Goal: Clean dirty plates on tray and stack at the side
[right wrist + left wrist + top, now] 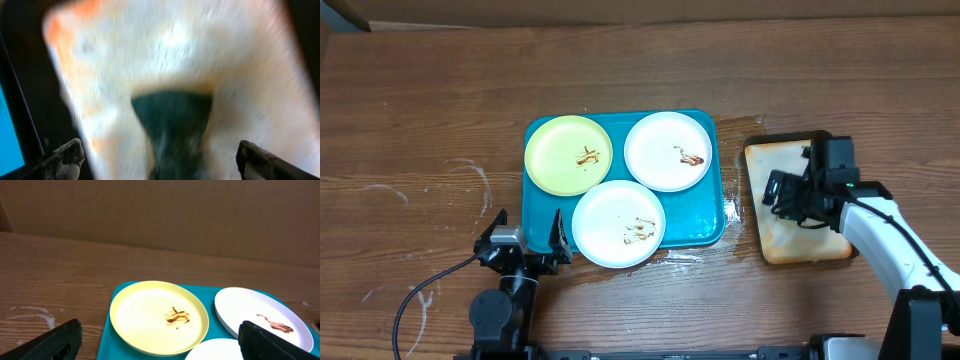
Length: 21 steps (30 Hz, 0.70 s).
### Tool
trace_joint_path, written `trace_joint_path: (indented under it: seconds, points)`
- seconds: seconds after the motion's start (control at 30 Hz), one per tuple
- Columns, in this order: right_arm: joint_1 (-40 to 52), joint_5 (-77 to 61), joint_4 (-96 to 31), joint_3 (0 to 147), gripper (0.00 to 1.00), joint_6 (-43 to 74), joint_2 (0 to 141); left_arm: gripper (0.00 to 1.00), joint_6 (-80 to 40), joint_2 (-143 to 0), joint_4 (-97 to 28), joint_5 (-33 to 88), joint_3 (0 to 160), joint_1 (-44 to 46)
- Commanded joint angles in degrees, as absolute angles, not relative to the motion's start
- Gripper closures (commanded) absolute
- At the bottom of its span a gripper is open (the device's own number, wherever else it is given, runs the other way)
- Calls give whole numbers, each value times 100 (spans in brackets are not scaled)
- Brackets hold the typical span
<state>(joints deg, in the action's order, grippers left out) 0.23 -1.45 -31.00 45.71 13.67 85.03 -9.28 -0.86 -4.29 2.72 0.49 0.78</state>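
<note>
**DESK:** What sits nearest the lens?

**PHOTO:** The two black fingertips of the left gripper, spread wide at the lower corners of the left wrist view and holding nothing. Just beyond them lies the pale yellow-green round plastic plate, with a brown smear at its centre. It sits on the teal-blue rectangular plastic tray.

**DESK:** And the other plates?

**PHOTO:** The far white round plastic plate lies beside the yellow one at the back of the tray. The near white round plastic plate sits at the front, its edge seemingly over the rim. All three are smeared, and none is stacked at the side.

**DESK:** Which step is this?

**PHOTO:** The very start, by my reading, since no plate looks wiped. The right gripper hangs over the black-rimmed tan stained tray, which stands apart from the plates on the brown wooden table. The next move calls for something to wipe with in those jaws, then a carry across to the first plate. The left arm would likely steady that plate.

**DESK:** What does one view give that another lacks?

**PHOTO:** Only the right wrist view shows that gripper's fingers apart and empty above a dark green shape, too blurred to name. The overhead view hides that spot under the arm. Only the overhead view takes in all three plates and both arms, while the left wrist view cuts the near white plate to a sliver.
</note>
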Motion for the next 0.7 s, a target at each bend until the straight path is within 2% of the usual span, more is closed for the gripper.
trace_joint_path:
  seconds: [0.0, 0.33, 0.57, 0.63, 0.67]
  points:
    - [-174, -178, -2980, 4740, 0, 1321, 8591, 0, -921, -32, -434, 252, 30, 93]
    - [-187, -548, -2775, 4740, 0, 1190, 9474, 0, -921, -32, -432, 252, 30, 93]
    - [-150, -565, -2593, 4842, 0, 1190, 9579, 0, -921, -32, -434, 252, 30, 93]
    - [-150, -587, -2600, 4917, 7, 1192, 9581, 0, -921, -32, -434, 252, 30, 93]
    - [-150, -591, -2620, 4963, 19, 1197, 9581, 0, -921, -32, -434, 252, 30, 93]
